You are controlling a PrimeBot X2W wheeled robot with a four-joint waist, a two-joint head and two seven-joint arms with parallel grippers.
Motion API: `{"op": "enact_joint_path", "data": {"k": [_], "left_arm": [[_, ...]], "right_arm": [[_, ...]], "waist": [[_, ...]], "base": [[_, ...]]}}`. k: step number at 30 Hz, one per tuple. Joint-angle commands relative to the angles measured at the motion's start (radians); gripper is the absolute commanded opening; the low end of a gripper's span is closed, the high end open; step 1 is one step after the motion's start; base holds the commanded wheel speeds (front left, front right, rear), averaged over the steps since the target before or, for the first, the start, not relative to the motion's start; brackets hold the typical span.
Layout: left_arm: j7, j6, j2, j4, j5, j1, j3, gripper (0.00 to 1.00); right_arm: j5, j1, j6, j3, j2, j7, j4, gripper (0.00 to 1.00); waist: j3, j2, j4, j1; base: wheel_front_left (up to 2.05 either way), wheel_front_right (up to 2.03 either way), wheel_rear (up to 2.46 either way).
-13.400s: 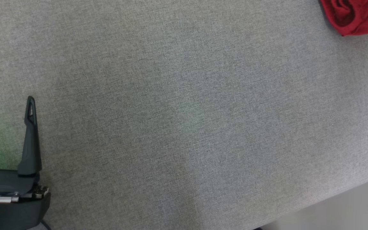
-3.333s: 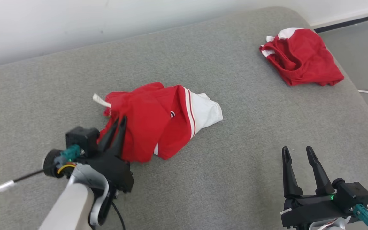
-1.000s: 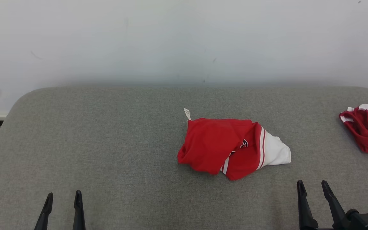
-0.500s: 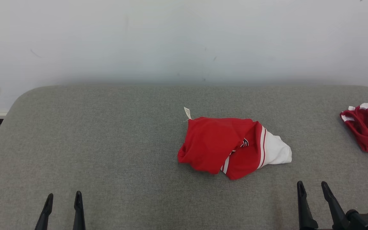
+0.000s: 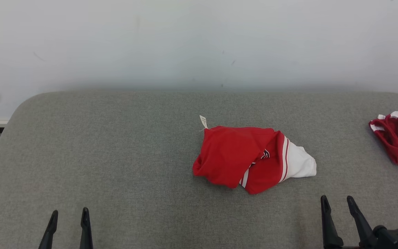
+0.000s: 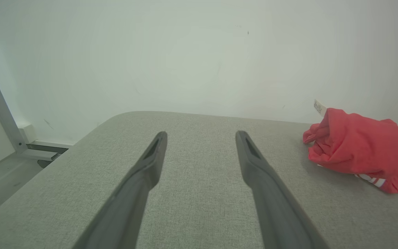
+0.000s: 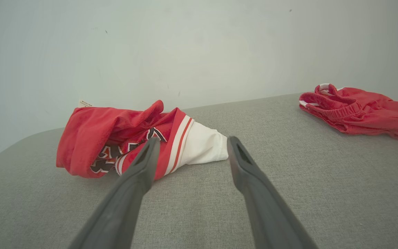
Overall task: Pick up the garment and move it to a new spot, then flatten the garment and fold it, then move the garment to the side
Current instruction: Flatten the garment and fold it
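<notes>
While both grippers hang low over the near side of the grey cushion [image 5: 116, 162], neither one holds a thing. The left gripper [image 5: 69, 211] has its two dark fingers spread wide, and bare grey cloth shows between them. The right gripper [image 5: 336, 197] is spread wide too, with nothing between its fingers.

Up ahead of the right gripper, and over toward the left one, lies the garment [image 5: 250, 157]. It sits on the cushion near the middle, a bit to the right side, and no finger touches it. It is closer to the right gripper than to the left one, which is well apart from it.

The garment is red with a white end and some stripes (it is all bunched up in a lump, not flat). Dark marks show in one fold, too small to read. A small paper tag [image 5: 203, 121] sticks up from its back left corner.

Far off at the right edge of the cushion lies a second red garment [image 5: 397, 141] with a bit of white on it, well apart from the first. Behind the cushion stands a plain white wall [image 5: 185, 41]. In the left wrist view, a grey metal post [image 6: 2, 114] stands by the wall past the cushion's left end.
</notes>
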Motion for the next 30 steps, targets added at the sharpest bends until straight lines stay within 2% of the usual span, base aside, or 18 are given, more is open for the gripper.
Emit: {"op": "enact_joint_path", "data": {"k": [1, 7, 18, 23, 30], "left_arm": [[-0.003, -0.005, -0.005, 0.002, 0.006, 0.002, 0.005, 1.0], [-0.003, -0.014, -0.014, 0.01, 0.016, -0.011, 0.004, 1.0], [-0.003, -0.034, -0.041, 0.014, 0.031, -0.072, -0.008, 1.0], [-0.003, -0.042, -0.055, 0.024, 0.038, -0.105, -0.01, 1.0], [-0.003, -0.054, -0.072, 0.035, 0.049, -0.143, -0.014, 1.0]], "right_arm": [[-0.004, -0.024, -0.002, 0.003, -0.013, -0.002, 0.002, 1.0], [0.004, -0.091, -0.002, 0.01, -0.054, 0.016, 0.025, 1.0], [0.014, -0.379, -0.002, 0.004, -0.179, 0.098, 0.141, 1.0], [0.002, -0.501, -0.002, 0.009, -0.227, 0.157, 0.233, 1.0], [0.012, -0.612, -0.002, 0.033, -0.262, 0.221, 0.406, 1.0]], "waist": [[0.001, 0.0, 0.0, 0.0], [0.006, 0.0, 0.01, 0.0], [0.102, 0.0, 0.05, 0.0], [0.15, 0.0, 0.067, 0.0], [0.184, 0.0, 0.088, 0.0]], "base": [[0.0, 0.0, 0.0], [0.0, 0.0, 0.0], [0.0, 0.0, 0.0], [0.0, 0.0, 0.0], [0.0, 0.0, 0.0]]}}
